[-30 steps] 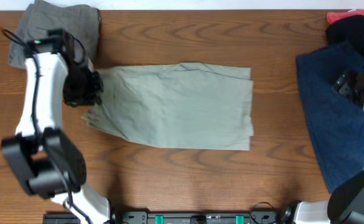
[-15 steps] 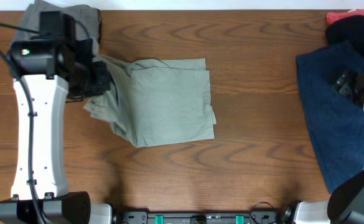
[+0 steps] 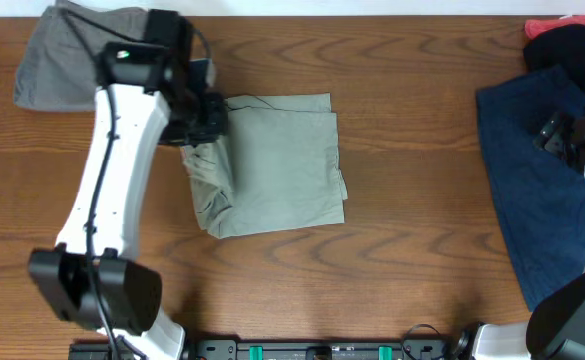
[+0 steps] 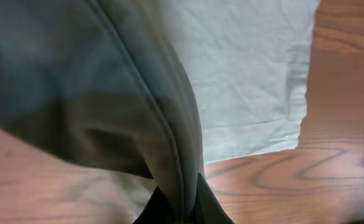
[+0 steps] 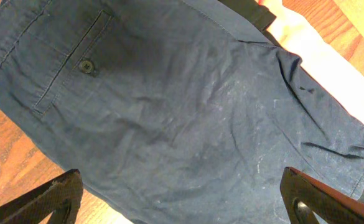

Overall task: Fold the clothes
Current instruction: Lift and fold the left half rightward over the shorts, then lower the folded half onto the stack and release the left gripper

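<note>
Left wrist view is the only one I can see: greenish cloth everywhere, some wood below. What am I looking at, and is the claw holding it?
Observer: From overhead, it is a khaki garment, folded to a rough rectangle in the middle of the table. The left gripper pinches its bunched left edge.
Operator: Is it the only piece of clothing?
Observer: No. A grey garment lies at the far left corner.
Operator: And the other arm?
Observer: The right gripper hangs open above a navy garment with a buttoned pocket, gripping nothing.
</note>
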Robot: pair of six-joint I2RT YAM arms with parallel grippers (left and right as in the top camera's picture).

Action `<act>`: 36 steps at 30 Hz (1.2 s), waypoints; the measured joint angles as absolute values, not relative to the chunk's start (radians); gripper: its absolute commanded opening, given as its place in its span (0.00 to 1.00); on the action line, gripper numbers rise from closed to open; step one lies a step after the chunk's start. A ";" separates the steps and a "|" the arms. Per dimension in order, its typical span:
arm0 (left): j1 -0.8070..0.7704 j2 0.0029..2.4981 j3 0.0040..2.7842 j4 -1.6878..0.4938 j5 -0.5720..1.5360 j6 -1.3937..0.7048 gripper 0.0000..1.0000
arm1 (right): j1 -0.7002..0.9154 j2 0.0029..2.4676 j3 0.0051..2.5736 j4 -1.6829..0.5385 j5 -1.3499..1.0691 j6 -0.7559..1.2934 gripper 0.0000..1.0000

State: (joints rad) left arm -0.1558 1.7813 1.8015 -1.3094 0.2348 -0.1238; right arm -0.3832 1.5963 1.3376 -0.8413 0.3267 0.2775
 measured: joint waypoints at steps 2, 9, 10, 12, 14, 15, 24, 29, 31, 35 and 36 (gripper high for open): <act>-0.184 1.790 1.802 -1.288 0.237 -0.128 0.06 | -0.383 1.596 1.338 -0.841 0.327 0.278 0.99; -0.293 1.790 1.802 -1.250 0.241 -0.150 0.06 | -0.383 1.596 1.338 -0.841 0.327 0.278 0.99; -0.304 1.790 1.802 -1.248 0.241 -0.153 0.06 | -0.383 1.596 1.338 -0.841 0.327 0.278 0.99; -0.329 1.790 1.802 -1.234 0.241 -0.159 0.06 | -0.383 1.596 1.338 -0.841 0.327 0.278 0.99; -0.354 1.790 1.801 -1.207 0.241 -0.163 0.06 | -0.383 1.596 1.338 -0.841 0.327 0.278 0.99; -0.366 1.790 1.798 -1.192 0.241 -0.167 0.06 | -0.383 1.596 1.338 -0.841 0.327 0.278 0.99; -0.422 1.822 1.732 -1.074 0.256 -0.204 0.06 | -0.383 1.596 1.338 -0.841 0.327 0.278 0.99; -0.423 1.895 1.724 -1.024 0.257 -0.218 0.06 | -0.383 1.596 1.338 -0.841 0.327 0.278 0.99; -0.426 1.924 1.724 -1.007 0.263 -0.228 0.06 | -0.383 1.596 1.338 -0.841 0.327 0.278 0.99; -0.435 1.959 1.723 -0.983 0.285 -0.239 0.06 | -0.383 1.596 1.338 -0.841 0.327 0.278 0.99; -0.439 1.967 1.723 -0.980 0.287 -0.241 0.06 | -0.383 1.596 1.338 -0.841 0.327 0.278 0.99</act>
State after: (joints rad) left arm -0.4393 1.9675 1.7233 -0.9802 0.2871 -0.2405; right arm -0.3832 1.5963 1.3376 -0.8413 0.3267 0.2775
